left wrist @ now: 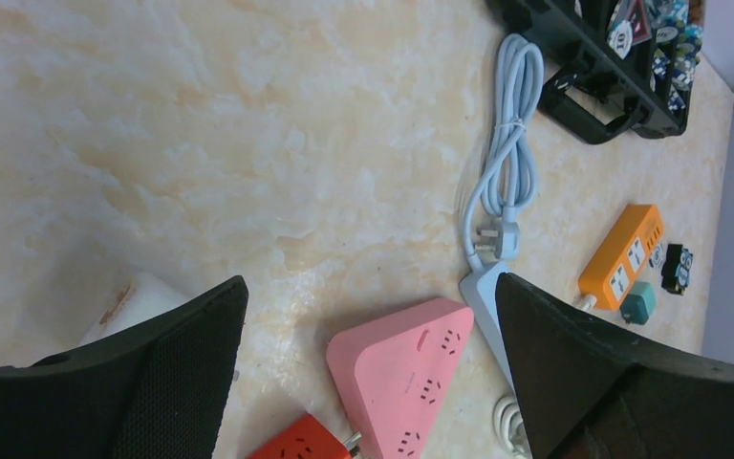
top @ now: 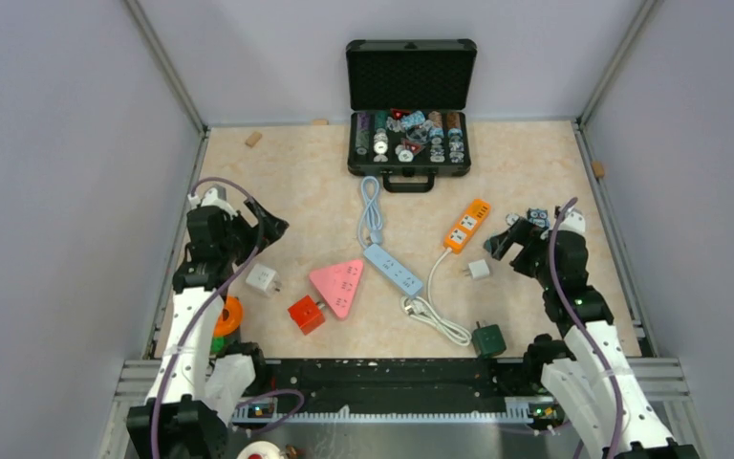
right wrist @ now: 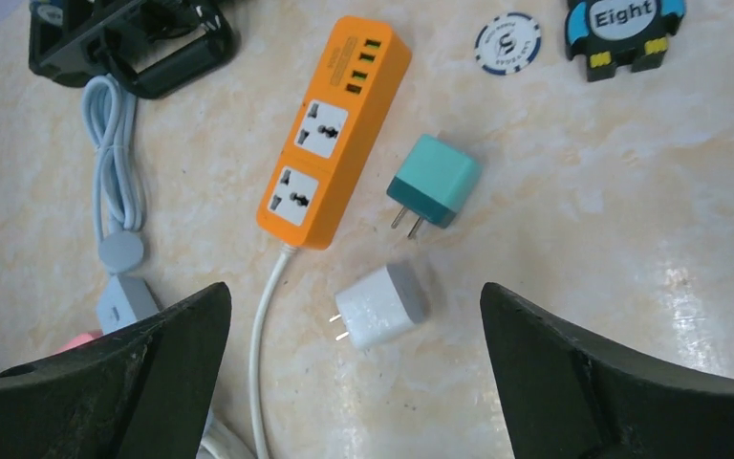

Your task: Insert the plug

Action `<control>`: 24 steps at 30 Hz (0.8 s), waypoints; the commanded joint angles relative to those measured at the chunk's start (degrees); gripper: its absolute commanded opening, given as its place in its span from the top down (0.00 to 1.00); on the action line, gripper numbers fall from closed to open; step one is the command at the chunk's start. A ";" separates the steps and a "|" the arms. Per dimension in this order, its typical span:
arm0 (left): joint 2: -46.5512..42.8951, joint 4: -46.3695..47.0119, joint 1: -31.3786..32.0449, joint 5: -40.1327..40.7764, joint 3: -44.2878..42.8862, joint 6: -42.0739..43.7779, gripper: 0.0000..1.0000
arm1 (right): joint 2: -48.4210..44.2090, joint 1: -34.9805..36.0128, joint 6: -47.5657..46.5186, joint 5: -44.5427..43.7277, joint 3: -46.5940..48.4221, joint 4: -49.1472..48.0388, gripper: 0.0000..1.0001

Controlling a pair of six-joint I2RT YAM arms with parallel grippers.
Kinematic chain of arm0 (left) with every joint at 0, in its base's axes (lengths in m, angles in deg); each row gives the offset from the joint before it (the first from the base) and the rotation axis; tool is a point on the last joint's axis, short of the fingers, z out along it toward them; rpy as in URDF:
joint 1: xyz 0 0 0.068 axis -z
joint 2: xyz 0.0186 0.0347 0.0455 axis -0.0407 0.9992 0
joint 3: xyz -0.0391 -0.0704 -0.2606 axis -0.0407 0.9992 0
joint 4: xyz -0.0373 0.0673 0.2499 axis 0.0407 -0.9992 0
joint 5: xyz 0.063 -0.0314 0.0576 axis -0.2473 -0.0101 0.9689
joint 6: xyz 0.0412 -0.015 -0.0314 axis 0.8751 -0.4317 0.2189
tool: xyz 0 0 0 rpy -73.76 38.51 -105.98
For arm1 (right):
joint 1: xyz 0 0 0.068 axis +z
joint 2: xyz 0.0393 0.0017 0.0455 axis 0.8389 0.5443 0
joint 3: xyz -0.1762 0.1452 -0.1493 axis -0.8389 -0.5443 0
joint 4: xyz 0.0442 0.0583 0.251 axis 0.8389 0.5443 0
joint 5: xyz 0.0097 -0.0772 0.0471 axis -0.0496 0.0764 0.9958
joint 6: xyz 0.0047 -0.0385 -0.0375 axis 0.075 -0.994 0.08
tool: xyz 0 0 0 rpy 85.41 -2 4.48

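Hovering over the table's right side, the right gripper has its jaws spread wide w/ nothing between them. The white charger plug lies flat on the tabletop directly below. Its two prongs point left toward the white cord of the orange power strip. The plug is just beside the strip's cord end, not touching it.

A teal charger sits close to the strip's right edge, prongs angled down-left, apart from the white one. The strip shows two universal sockets near the cord end & USB ports at the far end. A blue-white poker chip and a black-blue piece marked "Eight" lie further off.

The left gripper is over the left side — jaws also fully apart, gripping nothing. Below it, in the wrist view, are the pink triangular strip and the corner of a red cube adapter. A white cube adapter lies near this gripper in the top view.

Mid-table is the grey-blue strip w/ its bundled cable. A dark green cube is at the near edge, and an open black case sits at the back.
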 commanded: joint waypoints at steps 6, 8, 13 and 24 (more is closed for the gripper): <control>4.62 -1.96 0.09 -13.55 2.92 4.21 0.01 | 2.91 -0.35 0.96 16.23 -1.46 -3.14 0.01; 6.58 -2.72 0.45 -15.15 3.46 4.02 0.01 | 5.59 -0.24 1.33 20.28 -1.95 -5.92 0.01; 11.87 -2.87 4.95 -12.28 3.87 2.53 0.01 | 13.57 5.73 3.31 23.76 -1.90 -12.92 0.02; 14.99 -1.71 7.78 -9.91 6.38 0.82 0.01 | 38.83 30.73 1.29 13.31 12.11 -18.04 0.06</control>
